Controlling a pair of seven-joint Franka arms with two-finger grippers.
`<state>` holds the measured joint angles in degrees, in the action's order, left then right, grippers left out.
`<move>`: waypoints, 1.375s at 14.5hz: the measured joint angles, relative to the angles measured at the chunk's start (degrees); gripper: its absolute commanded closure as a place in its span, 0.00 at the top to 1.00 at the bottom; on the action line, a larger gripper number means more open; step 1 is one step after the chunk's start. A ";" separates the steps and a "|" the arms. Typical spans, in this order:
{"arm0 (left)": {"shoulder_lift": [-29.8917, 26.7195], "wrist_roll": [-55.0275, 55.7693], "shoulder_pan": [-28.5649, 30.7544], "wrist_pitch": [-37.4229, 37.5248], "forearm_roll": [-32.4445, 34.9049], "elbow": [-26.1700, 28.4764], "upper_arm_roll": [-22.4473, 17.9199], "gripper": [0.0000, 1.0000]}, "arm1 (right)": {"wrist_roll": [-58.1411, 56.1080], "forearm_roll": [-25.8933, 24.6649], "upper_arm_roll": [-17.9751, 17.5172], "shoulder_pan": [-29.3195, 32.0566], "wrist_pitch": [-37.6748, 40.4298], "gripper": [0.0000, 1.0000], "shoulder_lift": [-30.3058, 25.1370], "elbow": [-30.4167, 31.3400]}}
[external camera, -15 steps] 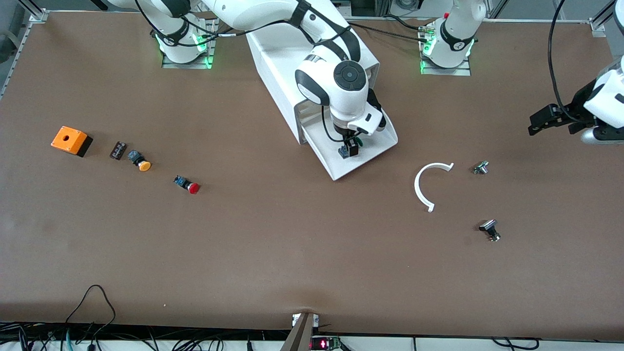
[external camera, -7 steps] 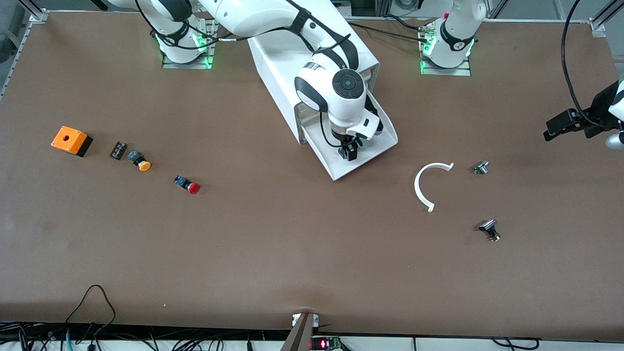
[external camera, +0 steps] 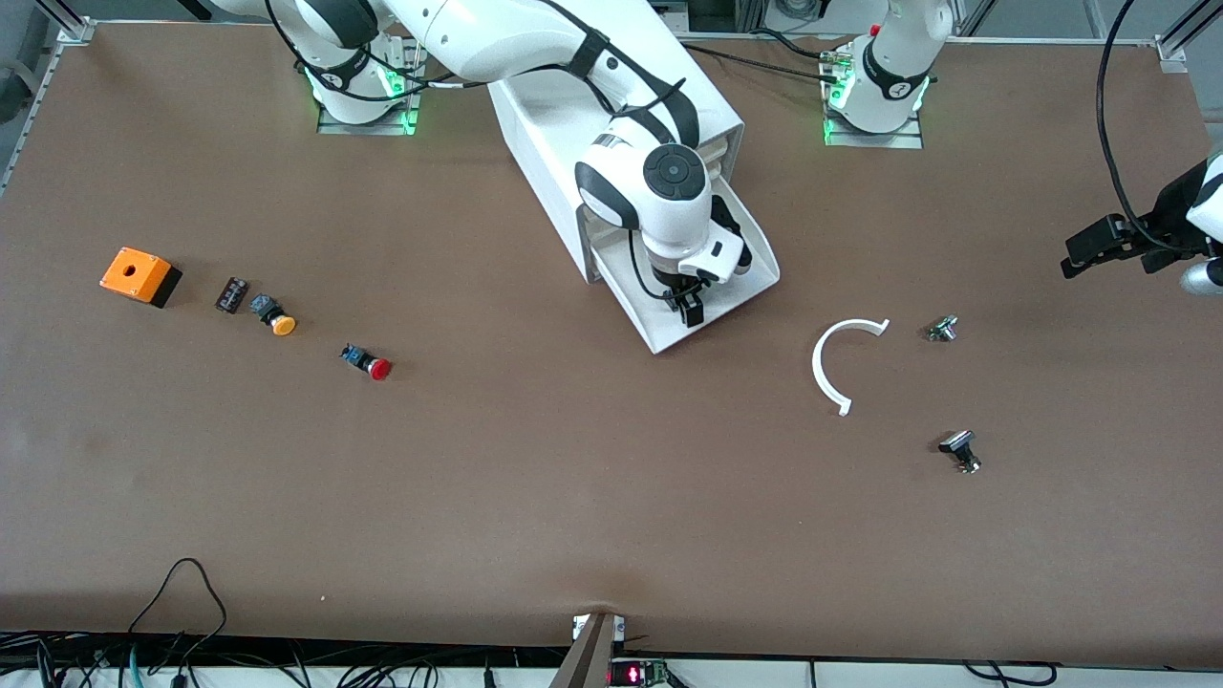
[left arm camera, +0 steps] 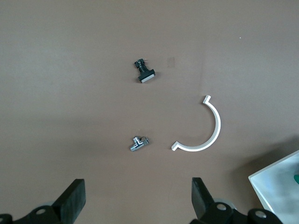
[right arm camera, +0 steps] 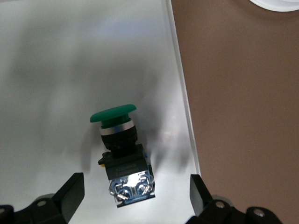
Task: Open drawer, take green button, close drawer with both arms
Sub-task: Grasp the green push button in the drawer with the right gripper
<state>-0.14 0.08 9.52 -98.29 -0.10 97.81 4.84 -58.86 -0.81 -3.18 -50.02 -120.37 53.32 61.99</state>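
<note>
Drawer (external camera: 731, 287) is out; right end effector (right arm camera: 135, 196) hangs released over the green button (right arm camera: 120, 149) (ungrabbed); left end effector (left arm camera: 135, 205), released, waits near the table (external camera: 573, 497) edge.

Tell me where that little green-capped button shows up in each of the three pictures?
Front view: not visible; the right gripper hangs open over the open drawer and hides it.
Left wrist view: only a green sliver of the button at the picture's edge, in the drawer's corner.
Right wrist view: the button lies on the drawer's white floor, between the open fingers.
Shared landmark: the drawer's white rim against the brown table.
</note>
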 measured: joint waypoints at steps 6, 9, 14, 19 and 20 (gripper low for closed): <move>0.03 0.13 0.19 0.01 0.00 0.00 -0.09 1.00 | -0.07 0.00 0.01 0.09 0.04 0.59 0.50 0.00; 0.05 0.34 0.19 0.01 0.00 0.00 -0.08 1.00 | -0.23 -0.31 -0.02 -0.11 0.04 0.43 0.50 0.00; 0.05 0.52 0.19 0.02 0.00 0.00 -0.08 1.00 | -0.23 -1.39 -0.07 -0.51 0.04 0.32 0.49 -0.02; 0.05 0.57 0.19 0.02 0.00 0.00 -0.08 1.00 | 8.39 -1.39 -0.14 -1.65 0.02 0.32 0.45 -0.86; 0.05 0.58 0.19 0.02 0.00 0.00 -0.08 1.00 | 10.28 -1.41 -0.14 -1.88 0.02 0.32 0.43 -1.14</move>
<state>-0.09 0.66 9.71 -98.27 -0.10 97.81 4.75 -48.58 -2.22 -3.33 -51.90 -120.35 53.75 60.84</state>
